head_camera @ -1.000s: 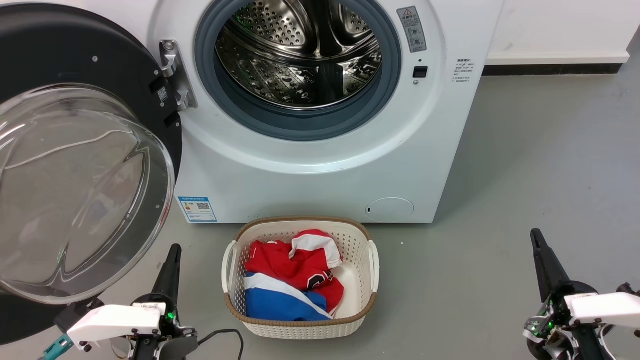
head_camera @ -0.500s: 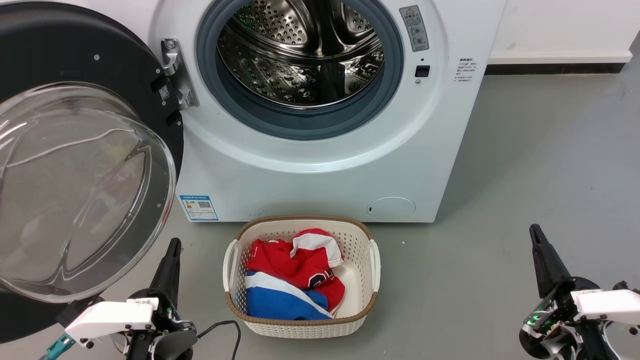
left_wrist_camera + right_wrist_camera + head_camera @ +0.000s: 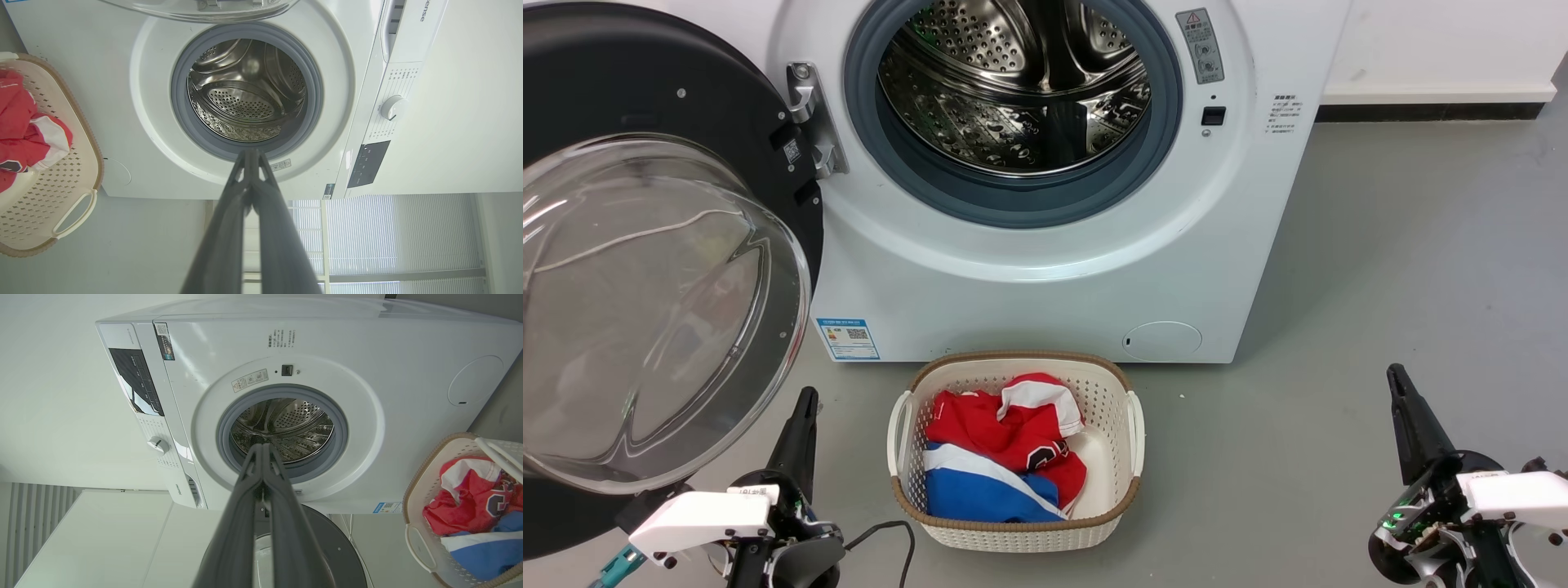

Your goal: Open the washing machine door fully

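Head view: large round glossy black washing machine door [image 3: 662, 278] stands wide open, left of the big white front-loading washing machine [image 3: 1045, 278]. Your left gripper [image 3: 806, 400] and right gripper [image 3: 1395, 377] sit low (jaws pinched together, empty). Opening looks approx. done; next, check for leftover swing w/ a nudge.

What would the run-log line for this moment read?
washing machine door: swung wide open | drum: exposed | left gripper: shut, holding nothing | right gripper: shut, holding nothing | basket: clothes inside
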You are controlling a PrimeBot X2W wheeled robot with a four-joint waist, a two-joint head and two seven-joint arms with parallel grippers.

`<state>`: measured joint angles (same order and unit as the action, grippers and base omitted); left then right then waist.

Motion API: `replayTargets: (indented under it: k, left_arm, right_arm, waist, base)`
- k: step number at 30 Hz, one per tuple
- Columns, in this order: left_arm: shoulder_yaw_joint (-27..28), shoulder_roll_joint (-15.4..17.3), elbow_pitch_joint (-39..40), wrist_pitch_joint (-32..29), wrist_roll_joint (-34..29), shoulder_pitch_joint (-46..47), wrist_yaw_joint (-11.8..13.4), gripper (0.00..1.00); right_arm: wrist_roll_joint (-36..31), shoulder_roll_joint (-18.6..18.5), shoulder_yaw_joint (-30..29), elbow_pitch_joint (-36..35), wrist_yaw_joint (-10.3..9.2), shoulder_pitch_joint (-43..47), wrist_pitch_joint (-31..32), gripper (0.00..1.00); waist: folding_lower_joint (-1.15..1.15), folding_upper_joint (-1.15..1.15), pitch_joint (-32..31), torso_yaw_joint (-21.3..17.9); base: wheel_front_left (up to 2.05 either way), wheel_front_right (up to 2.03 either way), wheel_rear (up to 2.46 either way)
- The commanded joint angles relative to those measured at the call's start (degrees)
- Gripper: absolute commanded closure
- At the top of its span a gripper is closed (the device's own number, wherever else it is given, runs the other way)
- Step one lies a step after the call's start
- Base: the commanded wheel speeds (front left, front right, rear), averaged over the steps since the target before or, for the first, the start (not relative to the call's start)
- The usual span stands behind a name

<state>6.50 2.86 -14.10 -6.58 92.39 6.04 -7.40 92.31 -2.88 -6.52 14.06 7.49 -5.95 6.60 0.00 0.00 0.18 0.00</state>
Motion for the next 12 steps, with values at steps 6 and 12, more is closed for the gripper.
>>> replayTargets:
  k: [6,12]
  left_arm:
    - [0.1,0.0,0.0,-0.1,0.0,0.5,-0.2,1.00]
    - [0.1,0.0,0.0,-0.1,0.0,0.5,-0.2,1.00]
  right_arm:
    - [0.2,0.0,0.0,0.1,0.00,-0.6,0.1,1.00]
    - [0.2,0.0,0.0,0.0,0.00,-0.6,0.1,1.00]
  waist:
    - [0.00,0.00,0.0,0.0]
    - [0.00,0.00,0.0,0.0]
  base:
    - [0.00,0.00,0.00]
    - [0.00,0.00,0.00]
